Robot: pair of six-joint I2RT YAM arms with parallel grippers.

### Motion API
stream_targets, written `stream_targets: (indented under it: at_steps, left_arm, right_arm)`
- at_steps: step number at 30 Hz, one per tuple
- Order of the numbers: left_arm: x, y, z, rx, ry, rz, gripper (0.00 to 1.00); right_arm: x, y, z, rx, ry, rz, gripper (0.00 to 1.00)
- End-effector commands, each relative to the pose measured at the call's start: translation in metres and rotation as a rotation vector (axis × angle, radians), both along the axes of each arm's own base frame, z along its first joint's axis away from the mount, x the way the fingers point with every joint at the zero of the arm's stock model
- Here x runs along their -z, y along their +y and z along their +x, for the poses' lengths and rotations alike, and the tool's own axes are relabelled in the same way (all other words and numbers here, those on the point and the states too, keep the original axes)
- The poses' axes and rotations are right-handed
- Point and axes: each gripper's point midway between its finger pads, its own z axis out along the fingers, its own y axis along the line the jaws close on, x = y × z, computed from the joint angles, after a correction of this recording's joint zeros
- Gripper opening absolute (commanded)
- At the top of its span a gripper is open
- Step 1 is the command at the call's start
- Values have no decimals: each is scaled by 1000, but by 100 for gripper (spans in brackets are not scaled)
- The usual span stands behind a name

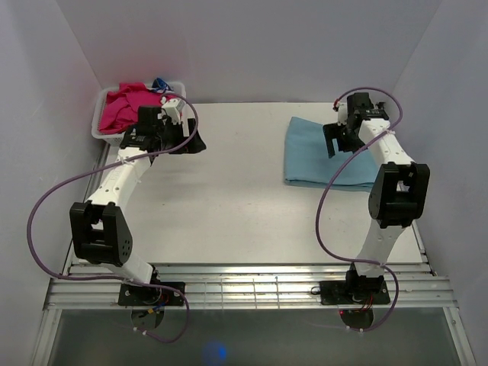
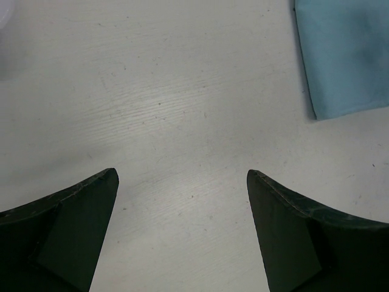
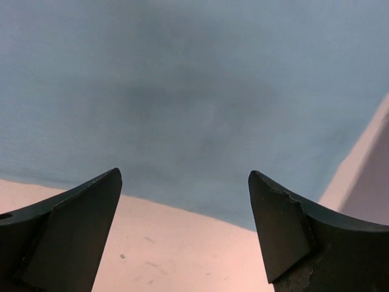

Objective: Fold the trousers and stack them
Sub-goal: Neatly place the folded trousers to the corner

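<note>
We see both arms reaching forward, elbows bent. The left gripper gapes wide over the table, and the right gripper spreads wide above the folded trousers, far right.

Robot lab cell: white partition walls, white table, arms bolted to rail (purple cabling).

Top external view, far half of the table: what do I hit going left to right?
White plastic bin holding magenta garments → open left gripper → white table → folded light blue knit trousers. The open right gripper overlaps the trousers, so it is left unranked.
</note>
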Motion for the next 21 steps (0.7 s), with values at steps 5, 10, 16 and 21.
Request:
stream_targets:
  at_steps: [5,10,16,21]
  left_arm:
    - [0,19,-13,-72,-30,52,98]
    - [22,21,-11,-70,27,70,98]
    - [46,23,-10,-65,84,88,98]
    - [64,23,-9,-60,130,84,98]
  right_arm:
    - [79,22,-34,266,215,206,90]
    - [125,2,-6,248,263,115,90]
    - [137,-50,50,193,184,89,90]
    - [146,-59,74,110,139,153,90]
